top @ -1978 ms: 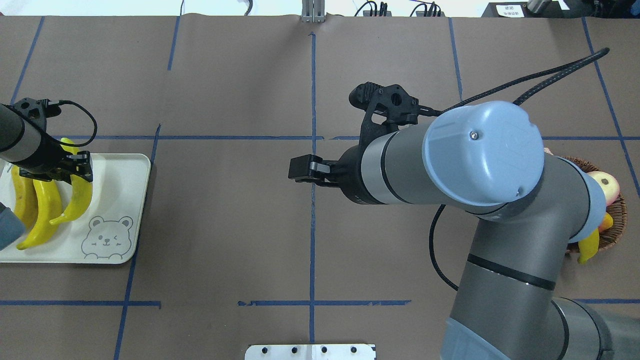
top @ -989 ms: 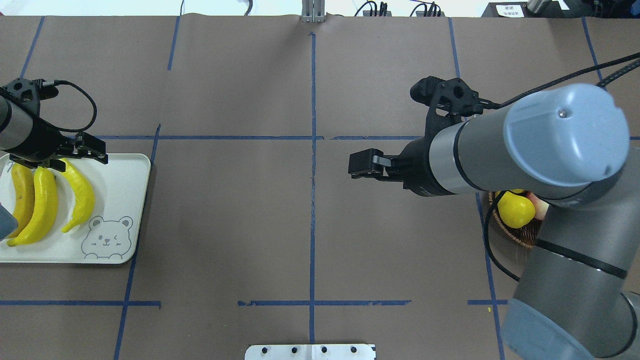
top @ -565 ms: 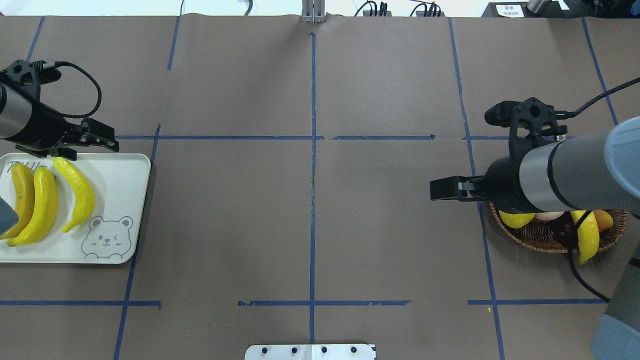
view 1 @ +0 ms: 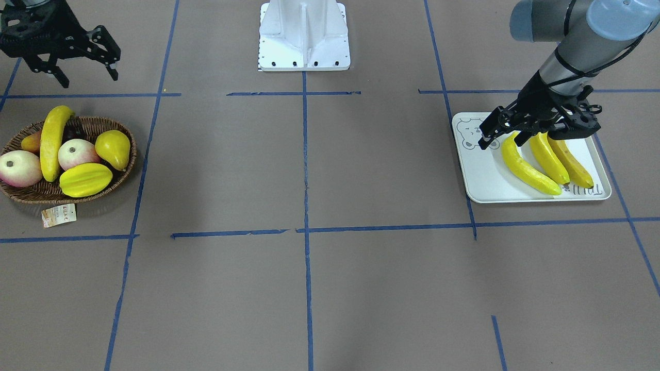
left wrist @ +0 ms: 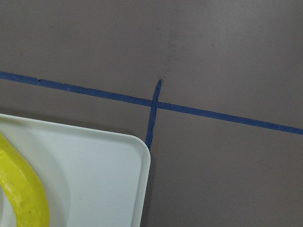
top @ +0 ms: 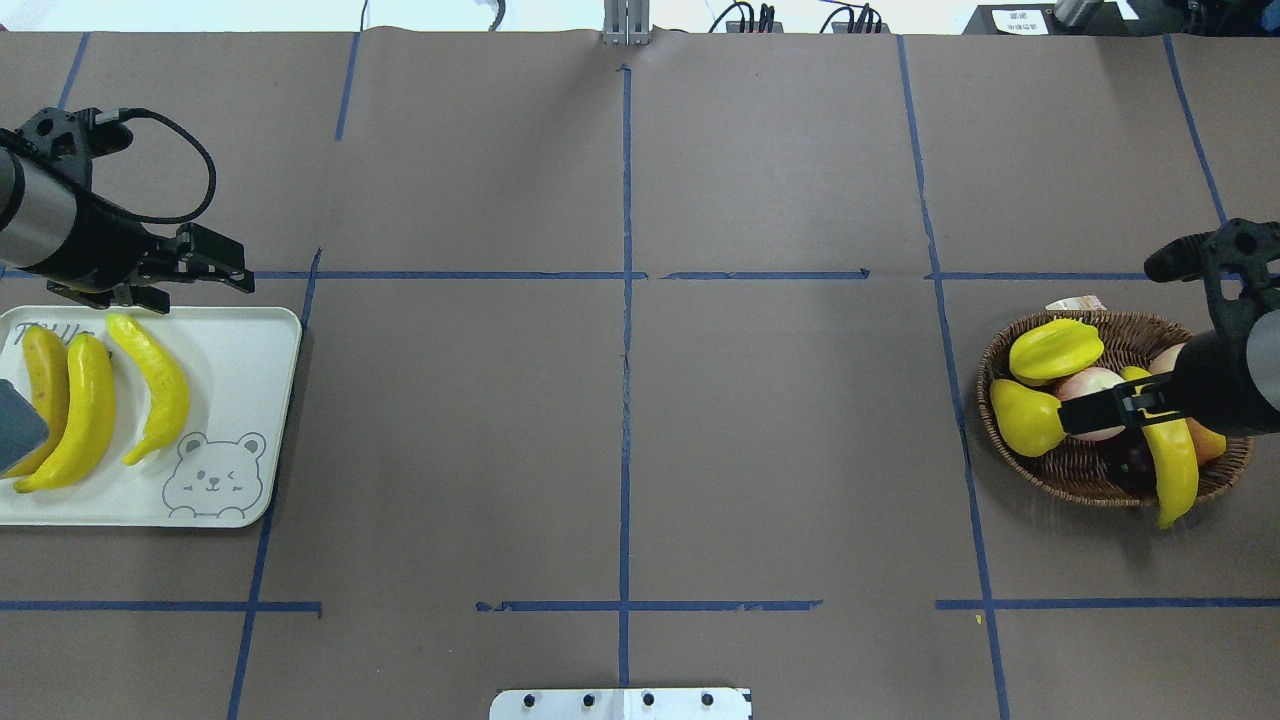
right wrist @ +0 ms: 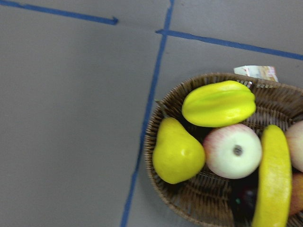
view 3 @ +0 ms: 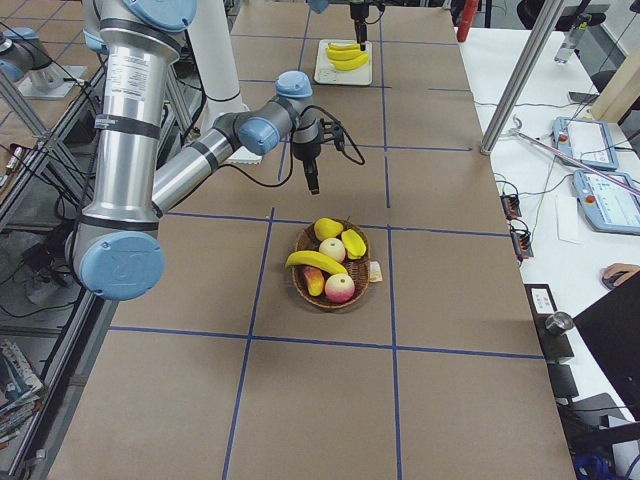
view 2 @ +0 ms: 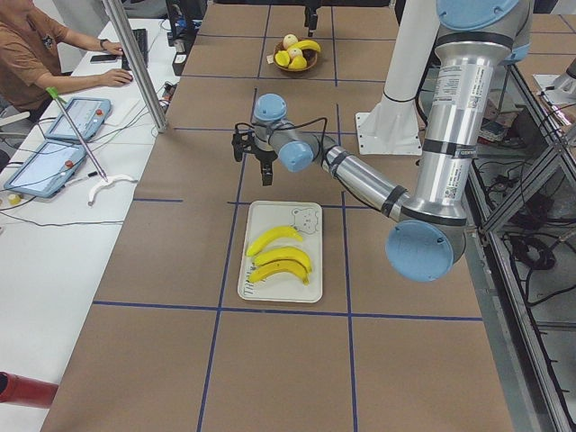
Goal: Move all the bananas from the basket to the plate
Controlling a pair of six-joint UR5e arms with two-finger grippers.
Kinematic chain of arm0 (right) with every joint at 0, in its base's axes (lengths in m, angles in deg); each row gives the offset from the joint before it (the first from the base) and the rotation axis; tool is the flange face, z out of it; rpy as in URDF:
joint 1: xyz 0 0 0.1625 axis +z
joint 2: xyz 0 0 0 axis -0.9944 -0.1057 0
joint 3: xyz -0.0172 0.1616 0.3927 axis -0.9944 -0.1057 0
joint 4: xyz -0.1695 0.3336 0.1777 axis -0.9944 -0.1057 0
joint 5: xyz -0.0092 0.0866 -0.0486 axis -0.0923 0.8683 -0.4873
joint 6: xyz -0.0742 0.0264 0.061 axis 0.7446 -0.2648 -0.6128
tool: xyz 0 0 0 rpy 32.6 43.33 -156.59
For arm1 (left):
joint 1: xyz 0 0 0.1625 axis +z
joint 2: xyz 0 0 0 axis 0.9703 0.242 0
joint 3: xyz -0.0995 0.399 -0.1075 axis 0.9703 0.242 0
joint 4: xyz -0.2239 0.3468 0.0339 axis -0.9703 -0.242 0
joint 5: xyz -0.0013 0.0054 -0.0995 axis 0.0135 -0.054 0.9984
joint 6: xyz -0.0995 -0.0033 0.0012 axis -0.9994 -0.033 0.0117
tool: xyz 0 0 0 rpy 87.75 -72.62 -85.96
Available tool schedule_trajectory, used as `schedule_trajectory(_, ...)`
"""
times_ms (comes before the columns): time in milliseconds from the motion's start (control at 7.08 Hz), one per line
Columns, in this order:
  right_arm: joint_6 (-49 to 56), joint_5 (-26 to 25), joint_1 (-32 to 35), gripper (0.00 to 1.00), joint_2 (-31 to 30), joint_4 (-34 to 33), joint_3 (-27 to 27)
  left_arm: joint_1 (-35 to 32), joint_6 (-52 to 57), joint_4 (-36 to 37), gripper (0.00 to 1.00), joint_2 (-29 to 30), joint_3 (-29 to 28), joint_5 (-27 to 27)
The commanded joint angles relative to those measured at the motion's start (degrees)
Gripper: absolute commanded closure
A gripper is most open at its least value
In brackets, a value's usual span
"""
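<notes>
Three bananas (top: 150,375) lie side by side on the white bear-face plate (top: 240,380), also in the front-facing view (view 1: 526,167). My left gripper (top: 195,280) is open and empty, above the plate's far edge near the banana tips (view 1: 501,141). The fourth banana (top: 1170,470) lies across the brown wicker basket (top: 1060,480), also in the right wrist view (right wrist: 272,175). My right gripper (top: 1080,415) is open and empty, raised over the basket; in the front-facing view it (view 1: 90,80) shows well above the basket (view 1: 31,193).
The basket also holds a yellow starfruit (top: 1055,350), a yellow pear (top: 1020,418) and pale apples (top: 1090,385); a paper tag (top: 1072,303) lies by its far rim. A white mount (top: 620,703) sits at the near edge. Blue tape lines cross the brown table.
My left gripper let go of the third banana on the plate and drew back toward the plate's far edge. My right arm swung from the table's middle to over the basket.
</notes>
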Motion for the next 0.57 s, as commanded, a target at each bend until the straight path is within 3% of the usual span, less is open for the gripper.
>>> schedule_trajectory(0, 4.2, 0.5, 1.0, 0.0, -3.1, 1.1, -7.7, 0.2, -0.4, 0.0, 0.0, 0.6, -0.1, 0.0)
schedule_trajectory(424, 5.9, 1.3, 1.5, 0.0, -2.4, 2.3, -16.3, 1.0, -0.6, 0.0, 0.0, 0.6, -0.3, -0.2)
